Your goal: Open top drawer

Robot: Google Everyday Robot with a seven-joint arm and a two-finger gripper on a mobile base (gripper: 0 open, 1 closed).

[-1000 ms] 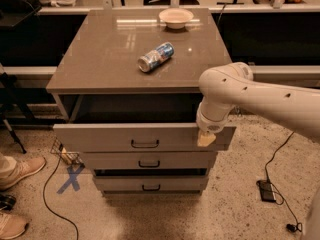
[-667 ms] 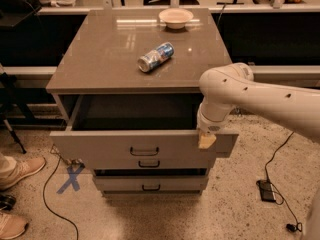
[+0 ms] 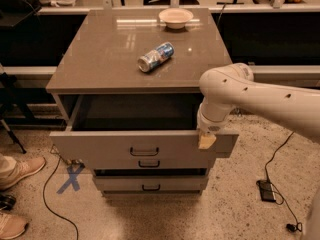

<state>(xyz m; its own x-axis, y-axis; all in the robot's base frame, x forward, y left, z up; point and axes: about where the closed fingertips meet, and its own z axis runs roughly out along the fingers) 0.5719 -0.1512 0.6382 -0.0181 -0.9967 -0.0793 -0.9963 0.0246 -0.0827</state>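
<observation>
top drawer [image 3: 100, 146] stands out, open floor [image 3: 150, 216] before it | my gripper [image 3: 206, 140] on its front's top edge, right end | my grip: cannot tell

cabinet top [image 3: 100, 59], can [image 3: 155, 57], bowl [image 3: 175, 18]; jaws below edge

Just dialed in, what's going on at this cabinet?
The robot's arm reaches in from the right, with its gripper at the right end of the top drawer front. That drawer stands well out of the cabinet. A can lies on its side on the cabinet top, with a bowl behind it.
</observation>
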